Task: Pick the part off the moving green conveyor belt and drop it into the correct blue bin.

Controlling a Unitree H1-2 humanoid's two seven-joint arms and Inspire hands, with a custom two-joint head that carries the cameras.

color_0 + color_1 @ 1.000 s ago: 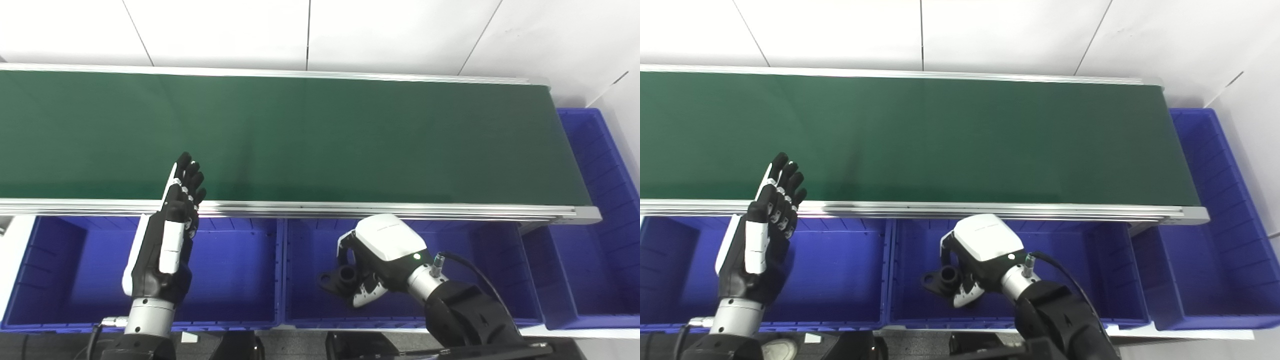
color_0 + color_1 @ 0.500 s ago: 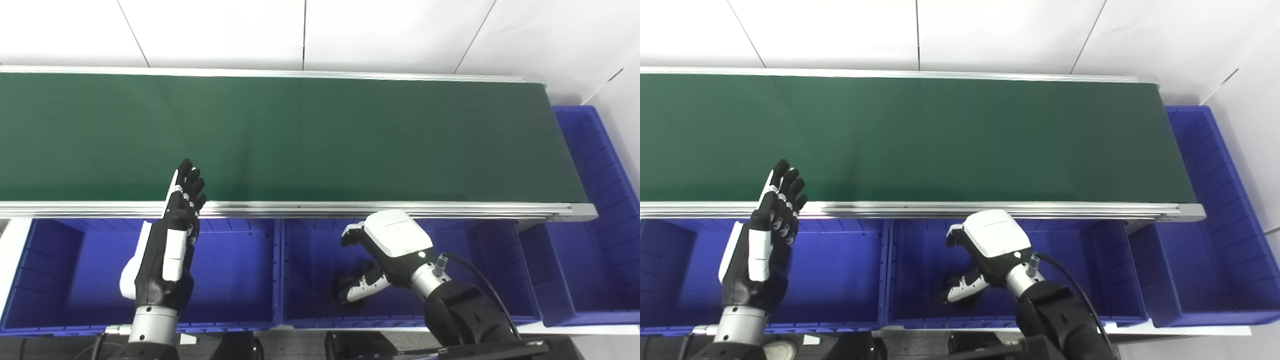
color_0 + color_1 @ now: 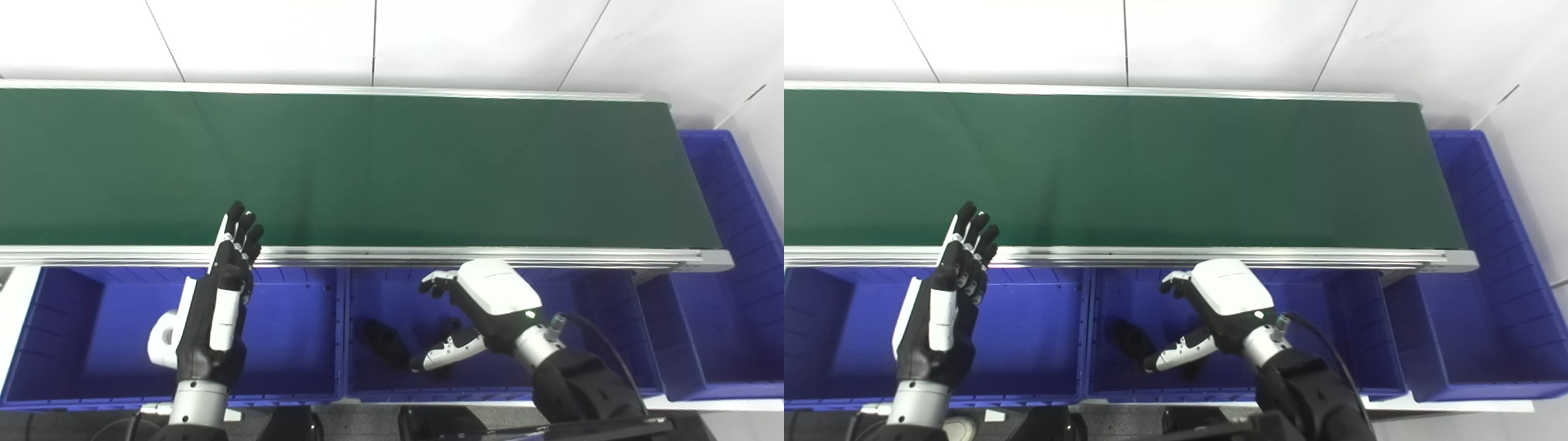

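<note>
A black part (image 3: pixel 384 343) lies on the floor of the middle blue bin (image 3: pixel 367 288), left of centre; it also shows in the right eye view (image 3: pixel 1132 339). My right hand (image 3: pixel 474 315) hovers over that bin, open and empty, fingers spread, thumb pointing toward the part. My left hand (image 3: pixel 217 300) is open and empty, fingers straight and upright, over the left blue bin (image 3: pixel 294 331) near the belt's front rail. The green conveyor belt (image 3: pixel 367 165) carries nothing that I can see.
A third blue bin (image 3: pixel 729 318) wraps around the belt's right end. The belt's silver front rail (image 3: pixel 429 254) runs just above the bins. A white tiled wall stands behind the belt.
My right hand opened and let go of the black part, which now lies in the middle bin. My left hand shifted slightly right and lower. The camera shifted a little.
</note>
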